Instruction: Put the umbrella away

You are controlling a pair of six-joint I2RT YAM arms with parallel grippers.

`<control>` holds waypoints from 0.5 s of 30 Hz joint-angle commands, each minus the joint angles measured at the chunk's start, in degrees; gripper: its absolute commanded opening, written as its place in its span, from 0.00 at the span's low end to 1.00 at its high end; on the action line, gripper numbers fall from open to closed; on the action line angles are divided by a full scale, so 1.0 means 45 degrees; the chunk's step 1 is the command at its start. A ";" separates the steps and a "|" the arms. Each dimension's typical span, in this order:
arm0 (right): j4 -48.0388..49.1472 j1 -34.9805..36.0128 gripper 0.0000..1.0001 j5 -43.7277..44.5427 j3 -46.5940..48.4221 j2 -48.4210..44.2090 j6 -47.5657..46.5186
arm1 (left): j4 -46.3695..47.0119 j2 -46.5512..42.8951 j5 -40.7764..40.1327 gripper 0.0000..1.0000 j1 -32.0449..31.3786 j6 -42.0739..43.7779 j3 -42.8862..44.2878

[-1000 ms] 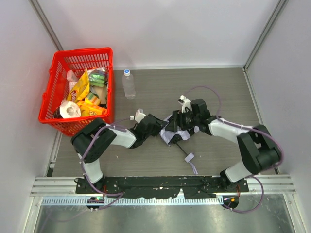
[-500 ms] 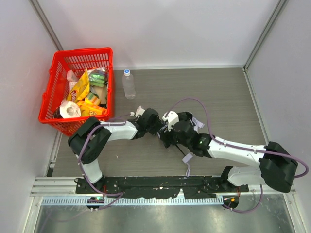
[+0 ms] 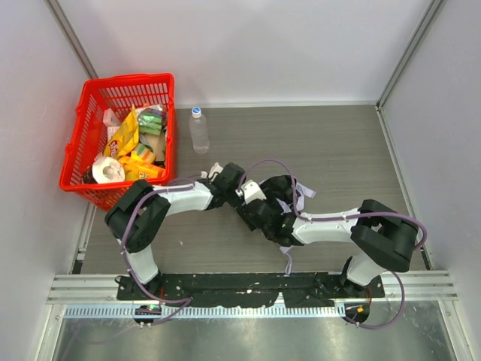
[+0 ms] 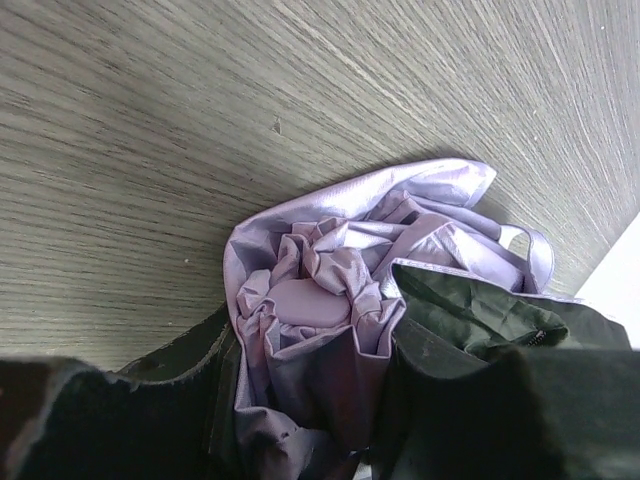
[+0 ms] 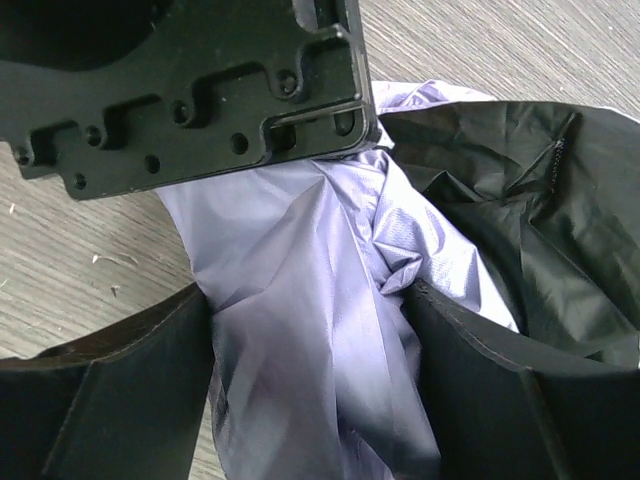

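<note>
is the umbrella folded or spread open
Collapsed, not spread: the umbrella is a crumpled lavender bundle on the table, its fabric bunched in loose folds rather than stretched out.

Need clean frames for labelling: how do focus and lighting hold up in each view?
Top external: evenly lit, sharp, only soft shadows. Left wrist: umbrella fabric crisp, the pincer's fingers dark and blurred. Right wrist: fingers dark, slightly soft.
</note>
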 commanded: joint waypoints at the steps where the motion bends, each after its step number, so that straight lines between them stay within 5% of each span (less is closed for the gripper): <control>1: 0.0040 -0.0587 0.71 0.0755 0.0176 0.0400 0.0970 | -0.1731 0.0298 0.0179 0.00 0.0123 0.0708 0.0160; 10: 0.0548 -0.2638 0.36 -0.4166 -0.1190 0.0379 0.1987 | -0.1283 0.0239 0.0140 0.00 0.0240 0.1040 0.0023; 15: 0.0450 -0.3597 0.06 -0.7195 -0.1036 0.1200 0.2475 | -0.0424 0.0708 0.0843 0.01 0.0318 0.1314 0.0122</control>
